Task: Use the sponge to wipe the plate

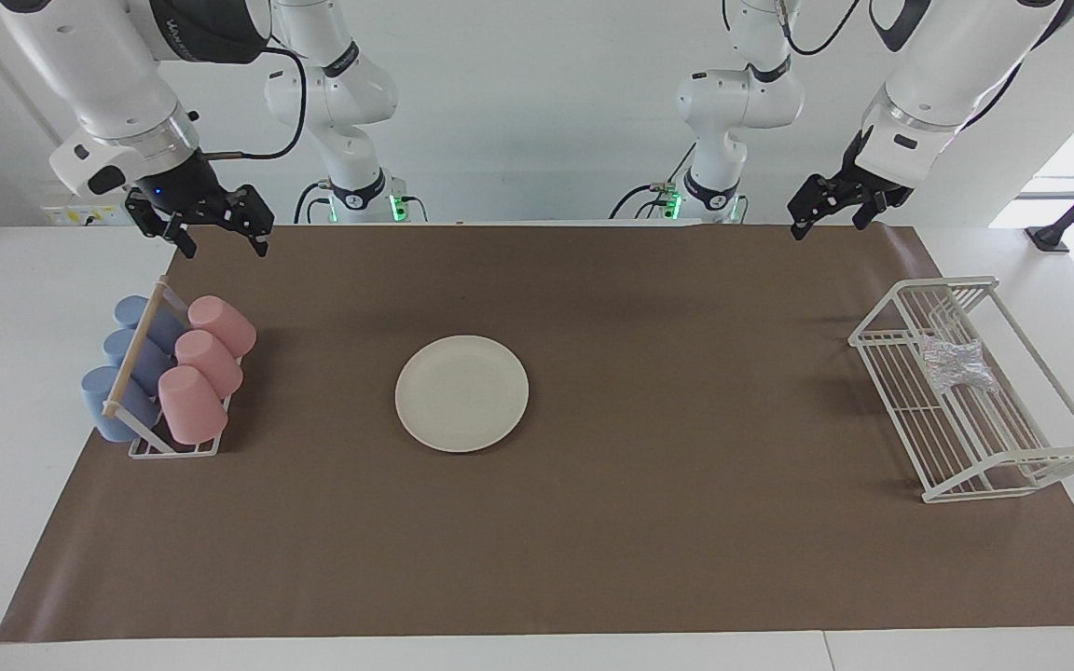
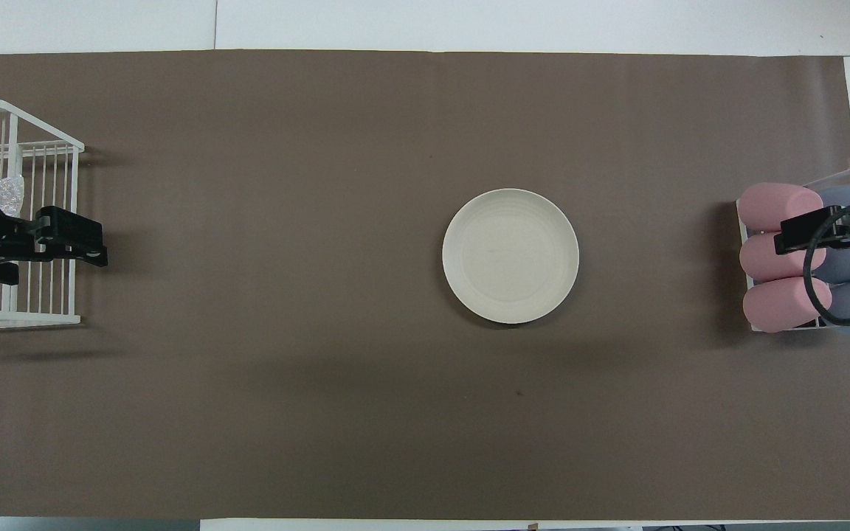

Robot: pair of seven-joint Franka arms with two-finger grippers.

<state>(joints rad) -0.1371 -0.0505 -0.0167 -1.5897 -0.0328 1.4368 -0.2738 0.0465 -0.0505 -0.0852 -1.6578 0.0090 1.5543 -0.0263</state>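
Sponge (image 1: 955,363) in wire rack (image 1: 882,328), plate (image 1: 461,393) mid-mat, both hands raised.

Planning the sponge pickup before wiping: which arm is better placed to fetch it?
Left. The sponge lies in the white wire rack at the left arm's end of the table, with the left gripper raised near it. The right gripper hangs by the cup rack, with the plate between.

Plate (image 1: 461,393) mid-table; sponge (image 1: 955,363) in rack (image 1: 1022,466), left arm's end
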